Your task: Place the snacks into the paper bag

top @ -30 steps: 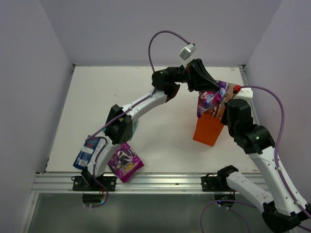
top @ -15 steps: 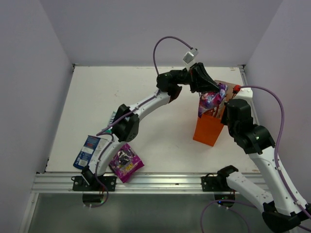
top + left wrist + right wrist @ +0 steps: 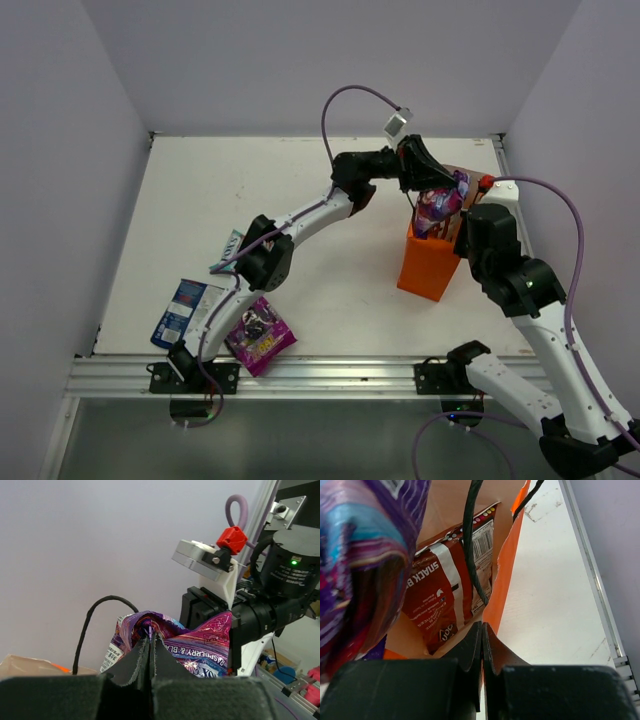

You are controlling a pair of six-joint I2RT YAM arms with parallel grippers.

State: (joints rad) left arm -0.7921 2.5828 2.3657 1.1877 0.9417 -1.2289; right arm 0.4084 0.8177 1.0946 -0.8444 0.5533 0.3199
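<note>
The paper bag (image 3: 425, 272) stands upright, the red-and-silver chip bag (image 3: 442, 605) already inside, its rim pinched by the right gripper (image 3: 481, 630) with fingers closed, apparently to steady the mouth, while over that mouth the left gripper (image 3: 150, 645) clamps tight on the crumpled top of the magenta packet (image 3: 200, 642), ready to lower it.

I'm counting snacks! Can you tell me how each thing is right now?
left tool: shut on FOX'S packet.
right tool: shut on paper bag rim.
paper bag: upright, top open.
FOX'S packet: crumpled, held at the bag's mouth.
red chip bag: inside the paper bag.
purple packet: lying on the table.
blue-and-white packet: lying on the table.
teal packet: on the table, partly hidden by the left arm.
</note>
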